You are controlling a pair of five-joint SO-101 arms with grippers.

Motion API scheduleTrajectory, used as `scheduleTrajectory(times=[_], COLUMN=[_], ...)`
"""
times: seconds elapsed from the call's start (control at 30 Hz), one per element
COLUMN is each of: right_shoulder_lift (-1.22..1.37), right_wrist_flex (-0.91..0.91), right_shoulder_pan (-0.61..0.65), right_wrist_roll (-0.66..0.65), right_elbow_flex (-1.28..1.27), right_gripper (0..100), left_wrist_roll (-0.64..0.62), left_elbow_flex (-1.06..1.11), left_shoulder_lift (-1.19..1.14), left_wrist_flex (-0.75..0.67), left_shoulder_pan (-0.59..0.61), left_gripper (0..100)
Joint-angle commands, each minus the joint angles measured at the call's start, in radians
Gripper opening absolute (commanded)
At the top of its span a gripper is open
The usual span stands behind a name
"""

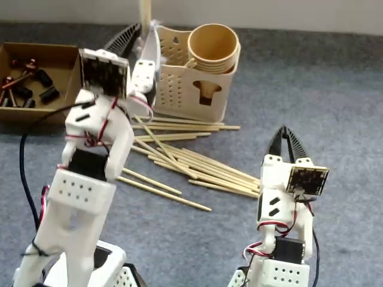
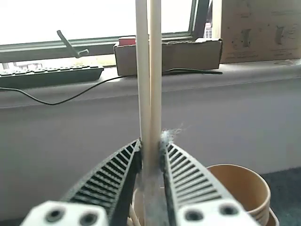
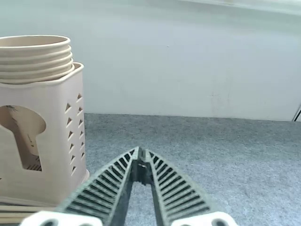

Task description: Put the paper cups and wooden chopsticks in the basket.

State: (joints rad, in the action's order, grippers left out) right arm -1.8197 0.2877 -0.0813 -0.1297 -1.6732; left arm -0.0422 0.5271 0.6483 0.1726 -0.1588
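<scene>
My left gripper (image 1: 145, 33) is shut on wooden chopsticks (image 2: 149, 70), held upright over the left part of the cream basket (image 1: 179, 89). In the left wrist view the sticks rise straight up from between the fingers (image 2: 117, 174). A stack of paper cups (image 1: 213, 48) stands in the basket's right part and also appears in the left wrist view (image 2: 244, 188) and the right wrist view (image 3: 35, 56). Several more chopsticks (image 1: 197, 170) lie scattered on the grey carpet in front of the basket. My right gripper (image 1: 286, 134) rests shut and empty to the right of that pile.
A brown cardboard box (image 1: 57, 60) with small dark parts sits at the back left. Open grey carpet (image 1: 323, 95) stretches to the right of the basket. A pale wall (image 3: 188, 56) runs behind the carpet.
</scene>
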Motion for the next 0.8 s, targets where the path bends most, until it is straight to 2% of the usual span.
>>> scheduleTrajectory(times=[0.0,0.3,0.77], right_shoulder_lift=[-0.015,-0.015,-0.015], right_wrist_flex=[0.002,0.002,0.002], right_shoulder_pan=[-0.002,-0.002,-0.002], right_wrist_roll=[-0.005,-0.005,-0.005], right_elbow_flex=[-0.03,-0.03,-0.03], right_gripper=[1.0,1.0,1.0], left_wrist_roll=[-0.055,-0.107,-0.106], left_elbow_flex=[-0.137,-0.278,-0.278], left_shoulder_lift=[-0.102,-0.28,-0.309], left_wrist_flex=[-0.023,-0.023,-0.034], left_shoulder_pan=[0.041,0.05,0.05], left_gripper=[1,1,1])
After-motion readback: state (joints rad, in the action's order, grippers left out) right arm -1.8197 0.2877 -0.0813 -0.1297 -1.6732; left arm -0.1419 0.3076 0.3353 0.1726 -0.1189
